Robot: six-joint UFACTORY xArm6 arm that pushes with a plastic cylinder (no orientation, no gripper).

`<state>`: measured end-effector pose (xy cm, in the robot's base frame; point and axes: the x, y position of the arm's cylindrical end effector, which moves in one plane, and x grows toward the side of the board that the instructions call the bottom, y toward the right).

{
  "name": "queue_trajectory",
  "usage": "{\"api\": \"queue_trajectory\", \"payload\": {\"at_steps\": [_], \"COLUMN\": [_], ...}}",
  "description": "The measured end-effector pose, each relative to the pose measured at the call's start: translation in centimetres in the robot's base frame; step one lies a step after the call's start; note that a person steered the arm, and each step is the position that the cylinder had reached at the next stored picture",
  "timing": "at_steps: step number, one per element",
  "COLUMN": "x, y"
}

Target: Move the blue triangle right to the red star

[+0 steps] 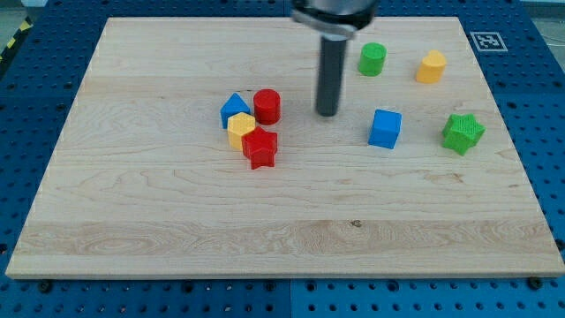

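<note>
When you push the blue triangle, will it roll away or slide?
The blue triangle will probably slide, not roll: it seems to sit on a flat face on the smooth wooden board. It may turn, since its sides are angled. It likely won't move alone: the yellow block and red cylinder press close. My tip is off to their right.

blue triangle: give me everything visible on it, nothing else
The blue triangle is a small, matte, plastic-looking prism lying flat on the wooden board, apex toward the view's top. It sits at the upper left of a tight cluster: the red cylinder is right beside it on the view's right, the yellow block touches its lower edge, and the red star lies below-right. My tip stands apart, to the cluster's right.
</note>
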<state>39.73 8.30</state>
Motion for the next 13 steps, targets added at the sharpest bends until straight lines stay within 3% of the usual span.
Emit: {"api": "queue_trajectory", "payload": {"at_steps": [2, 4, 8, 9, 11, 13], "x": [0.1, 3.3, 4.6, 4.7, 7.0, 7.9], "y": [10.2, 5.7, -1.8, -2.1, 3.0, 1.3]}}
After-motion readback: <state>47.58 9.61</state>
